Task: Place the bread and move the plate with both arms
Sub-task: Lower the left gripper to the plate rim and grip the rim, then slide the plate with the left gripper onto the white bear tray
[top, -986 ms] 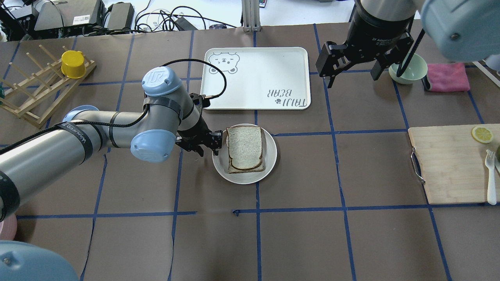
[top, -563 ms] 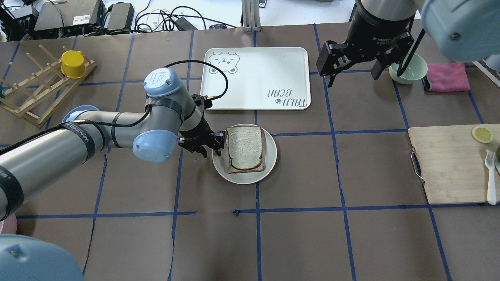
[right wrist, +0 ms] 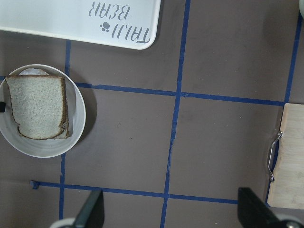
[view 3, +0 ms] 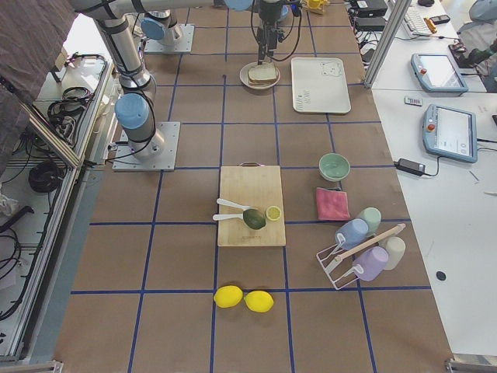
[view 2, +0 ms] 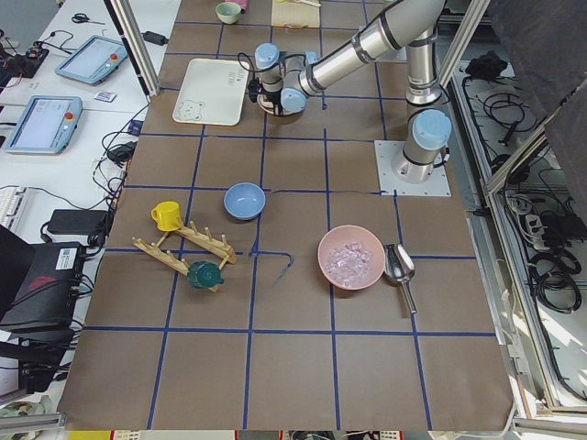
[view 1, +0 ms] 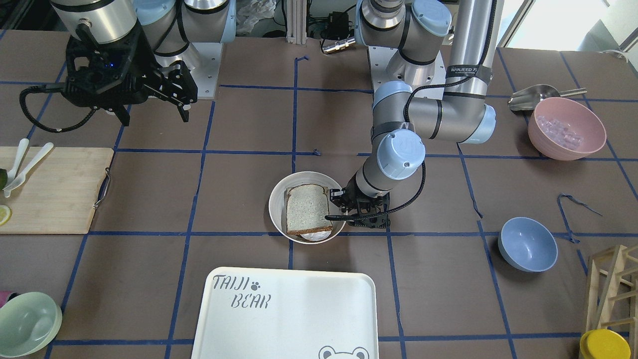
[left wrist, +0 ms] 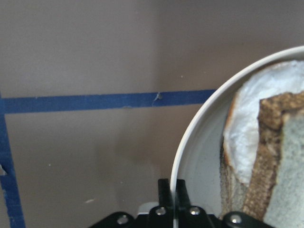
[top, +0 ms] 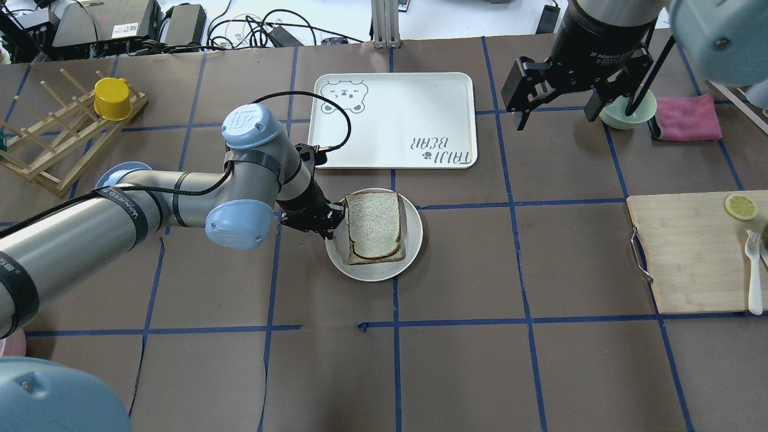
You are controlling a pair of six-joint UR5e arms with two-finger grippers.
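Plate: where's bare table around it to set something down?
Free: the squares between the plate and the cutting board, and the whole row nearer the robot. Crowded: the left gripper grips the plate's rim on the robot's left, and the tray lies just beyond.

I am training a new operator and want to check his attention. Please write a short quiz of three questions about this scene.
1. True or false: the bread lies on the plate.
2. What does the left gripper pinch? A: the plate's rim. B: the tray. C: the blue bowl.
3. Is the right gripper open or shut?

Key: 1 true; 2 A; 3 open.
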